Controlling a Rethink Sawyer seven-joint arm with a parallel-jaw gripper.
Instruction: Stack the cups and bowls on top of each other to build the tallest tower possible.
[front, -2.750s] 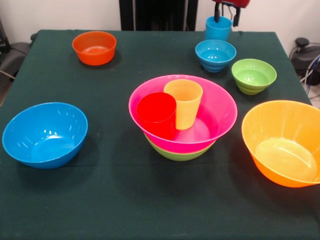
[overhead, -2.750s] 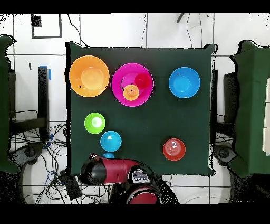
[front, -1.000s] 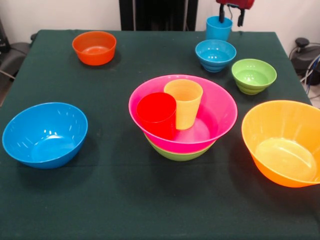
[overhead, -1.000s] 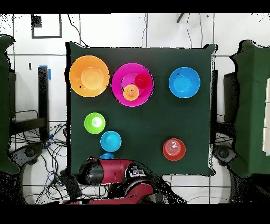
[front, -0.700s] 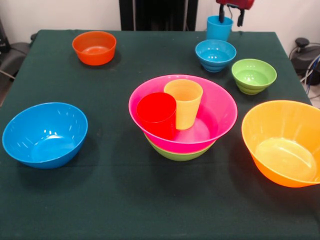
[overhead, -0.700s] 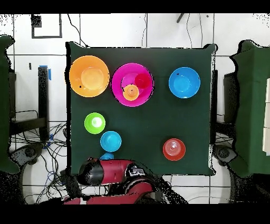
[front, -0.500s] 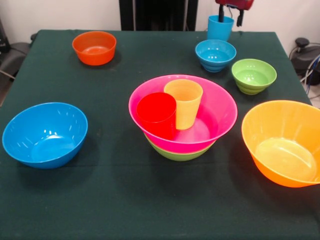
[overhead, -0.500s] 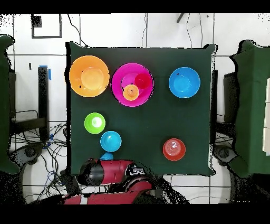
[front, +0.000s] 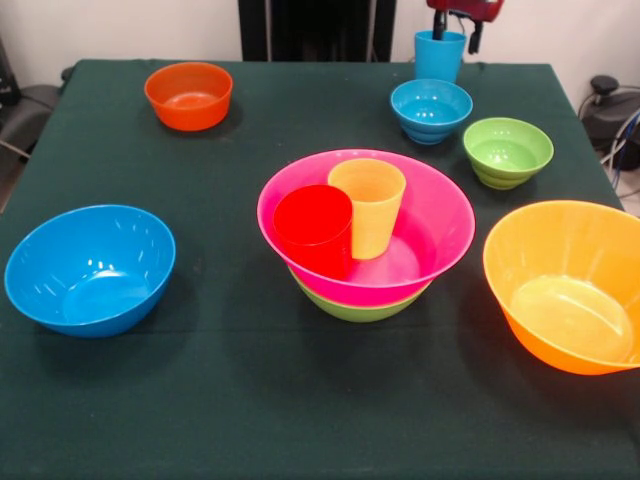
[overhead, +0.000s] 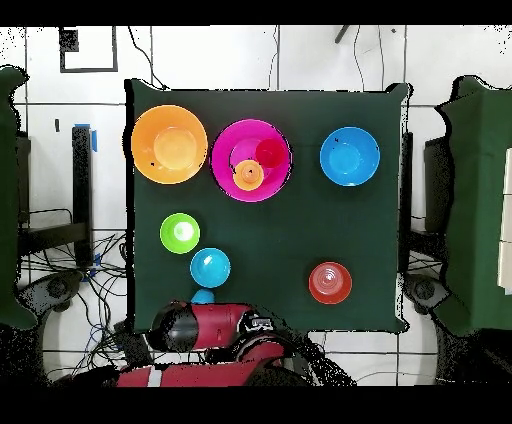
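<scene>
The tower stands mid-table: a large pink bowl nested in a green bowl. Inside the pink bowl a red cup and a yellow cup stand side by side. At the table's far right edge my gripper is open at the light blue cup, one finger inside it and one outside its right wall. In the overhead view the arm hides all but a sliver of that cup.
Loose bowls ring the tower: a large yellow-orange bowl, a medium blue bowl, a small orange bowl, a small blue bowl and a small green bowl. The small blue bowl sits just in front of the light blue cup.
The gripper has come down slightly, and it and the light blue cup have shifted a little right together. The arm has swung around in the overhead view. The bowls and the other cups have not moved.
</scene>
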